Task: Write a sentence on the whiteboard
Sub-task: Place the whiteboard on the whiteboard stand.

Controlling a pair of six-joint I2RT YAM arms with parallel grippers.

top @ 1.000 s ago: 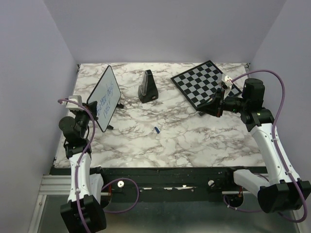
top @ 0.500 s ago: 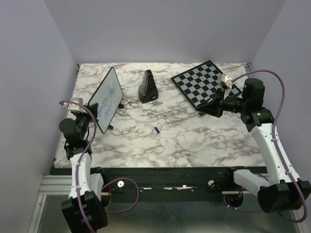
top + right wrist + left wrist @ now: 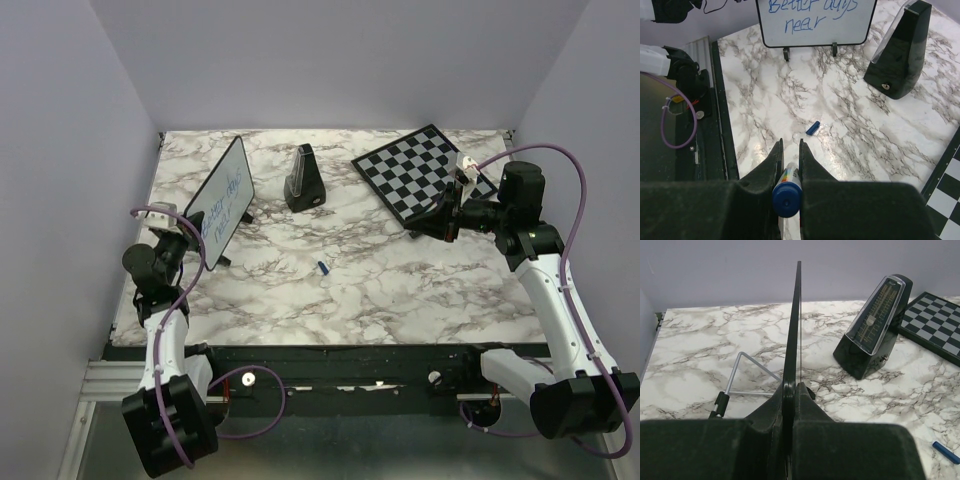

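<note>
A grey-veined marble table, boxed in by lilac walls, carries a metronome, a chessboard and a small blue cap. The whiteboard stands on edge at its left rear, pinched in the closed left end effector; the right end effector is clamped on what looks like a blue-ended marker. The sentence is cropped at the top in the right wrist view but readable from overhead.
</note>
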